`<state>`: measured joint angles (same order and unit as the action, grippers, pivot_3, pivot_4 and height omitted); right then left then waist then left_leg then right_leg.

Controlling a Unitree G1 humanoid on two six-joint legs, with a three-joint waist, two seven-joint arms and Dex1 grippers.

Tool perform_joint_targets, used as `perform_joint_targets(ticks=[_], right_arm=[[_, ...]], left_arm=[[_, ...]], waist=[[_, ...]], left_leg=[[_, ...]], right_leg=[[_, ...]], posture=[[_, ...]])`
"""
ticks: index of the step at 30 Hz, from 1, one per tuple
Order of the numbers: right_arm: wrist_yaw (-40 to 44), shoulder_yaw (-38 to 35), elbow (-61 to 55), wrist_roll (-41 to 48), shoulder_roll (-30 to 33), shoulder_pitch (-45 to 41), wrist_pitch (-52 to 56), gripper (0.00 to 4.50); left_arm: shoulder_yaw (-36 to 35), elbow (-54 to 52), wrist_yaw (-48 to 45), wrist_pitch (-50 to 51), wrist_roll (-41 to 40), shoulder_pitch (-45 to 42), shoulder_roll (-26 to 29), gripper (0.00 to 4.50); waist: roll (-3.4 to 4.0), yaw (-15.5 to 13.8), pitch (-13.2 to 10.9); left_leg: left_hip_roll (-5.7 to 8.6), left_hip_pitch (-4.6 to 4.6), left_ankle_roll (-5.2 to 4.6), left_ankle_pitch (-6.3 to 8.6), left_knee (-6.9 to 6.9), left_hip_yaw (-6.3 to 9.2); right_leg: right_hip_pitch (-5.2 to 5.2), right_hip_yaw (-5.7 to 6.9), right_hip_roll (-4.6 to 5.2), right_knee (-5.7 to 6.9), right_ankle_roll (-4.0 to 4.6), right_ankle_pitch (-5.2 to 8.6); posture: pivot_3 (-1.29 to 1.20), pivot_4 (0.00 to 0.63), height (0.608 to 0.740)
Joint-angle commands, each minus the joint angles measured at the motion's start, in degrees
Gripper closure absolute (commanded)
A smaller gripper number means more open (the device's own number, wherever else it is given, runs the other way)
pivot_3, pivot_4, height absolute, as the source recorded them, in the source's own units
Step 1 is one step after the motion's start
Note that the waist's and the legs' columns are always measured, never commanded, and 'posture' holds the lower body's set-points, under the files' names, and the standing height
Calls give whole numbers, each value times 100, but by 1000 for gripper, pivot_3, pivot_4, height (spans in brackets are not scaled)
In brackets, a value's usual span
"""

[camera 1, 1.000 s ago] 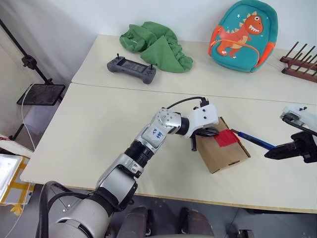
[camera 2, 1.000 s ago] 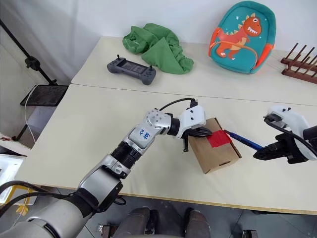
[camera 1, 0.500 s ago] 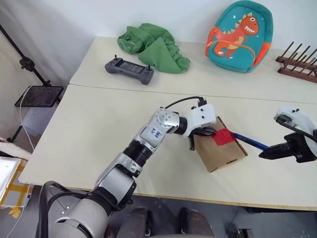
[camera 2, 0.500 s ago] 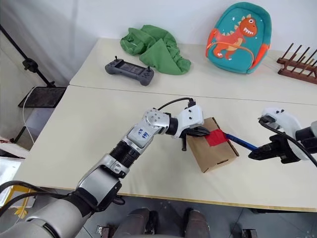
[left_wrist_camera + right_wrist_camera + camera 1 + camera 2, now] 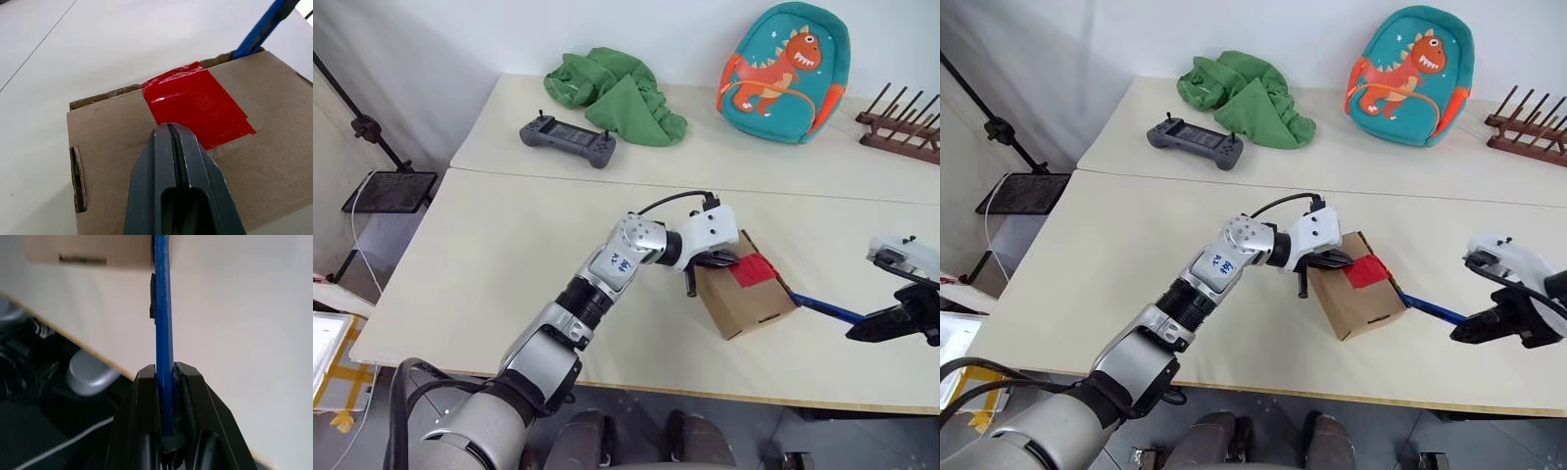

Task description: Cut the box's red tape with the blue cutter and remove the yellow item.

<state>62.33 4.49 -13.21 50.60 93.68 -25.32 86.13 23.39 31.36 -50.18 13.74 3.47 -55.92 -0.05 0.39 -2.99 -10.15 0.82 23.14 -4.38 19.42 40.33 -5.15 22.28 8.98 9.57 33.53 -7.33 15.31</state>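
The brown box (image 5: 736, 299) lies on the near table, with the red tape (image 5: 754, 269) across its top. My left gripper (image 5: 168, 128) is shut, and its tips rest on the box top at the tape's edge. My right gripper (image 5: 166, 369) is shut on the blue cutter (image 5: 822, 309) off to the box's right. The cutter's far end reaches the box's right edge (image 5: 264, 24). The yellow item is hidden.
On the far table lie a green cloth heap (image 5: 617, 93), a grey controller (image 5: 568, 139), a dinosaur backpack (image 5: 783, 64) and a wooden rack (image 5: 906, 127). The near table's front edge (image 5: 636, 384) runs just below the box.
My right gripper has drawn back toward the near right with the cutter, so the cutter's tip has left the tape and now sits at the box's right edge. The left gripper has stayed put.
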Motion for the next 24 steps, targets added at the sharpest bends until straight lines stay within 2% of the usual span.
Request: perform_joint_targets(ticks=[1, 7, 10, 12, 14, 17, 21, 24], right_arm=[[158, -336, 57, -138, 203, 209, -243, 4338], [751, -1341, 730, -566, 297, 855, -1224, 4338], [1683, -2710, 998, -1057, -9, 1453, -1866, 4338], [1882, -3263, 859, -1159, -247, 1706, -1955, 4338], [1570, -3407, 396, -861, -662, 1543, -1914, 4338], [719, -3154, -298, -416, -1562, 955, -1830, 4338], [-310, -2744, -562, -524, -2499, 477, -1919, 4338], [-635, -2894, -284, -804, -2707, 599, -2159, 4338]], left_arm=[[385, 344, -112, 359, 286, 311, 12, 4490], [96, 164, -24, 215, 84, 285, 15, 4490], [-792, -242, -170, -203, -770, 133, -50, 4490], [-1235, -477, -267, -159, -1223, 78, 3, 4490], [-1719, -917, -694, -222, -1767, 68, 370, 4490], [-2048, -1455, -1271, 12, -2203, 283, 1079, 4490], [-2102, -1611, -1350, 94, -1989, 842, 2012, 4490], [-2123, -1966, -1339, 107, -1982, 1323, 2424, 4490]], waist=[[0, -1, 0], [0, -3, 0], [6, 18, -4], [9, 30, -7], [5, 37, -9], [1, 173, -12], [23, 182, -11], [24, 137, -13]], left_leg=[[0, 0, 0, 0, 0, 0], [1, 0, 1, -1, 0, -1], [2, 6, 0, -4, 1, -10], [1, 12, 1, -8, 0, -12], [-4, 15, 6, -12, 0, -9], [-10, 12, 18, -19, -1, -8], [-2, -4, 28, -38, -9, -11], [7, -5, 25, -48, -11, -11]], right_leg=[[0, -1, 1, 0, 0, 0], [1, 0, -1, 2, -1, 0], [9, -1, -9, 6, -3, -1], [19, 0, -16, 18, -4, -1], [21, 2, -15, 18, -4, 0], [21, -1, -14, 18, -3, 0], [20, -6, -35, 35, -2, 0], [21, -7, -34, 43, -2, 0]], posture=[[0, 150, 740], [0, 150, 740], [0, 150, 740], [0, 150, 740], [0, 150, 740], [0, 150, 740], [0, 150, 740], [0, 150, 740]])
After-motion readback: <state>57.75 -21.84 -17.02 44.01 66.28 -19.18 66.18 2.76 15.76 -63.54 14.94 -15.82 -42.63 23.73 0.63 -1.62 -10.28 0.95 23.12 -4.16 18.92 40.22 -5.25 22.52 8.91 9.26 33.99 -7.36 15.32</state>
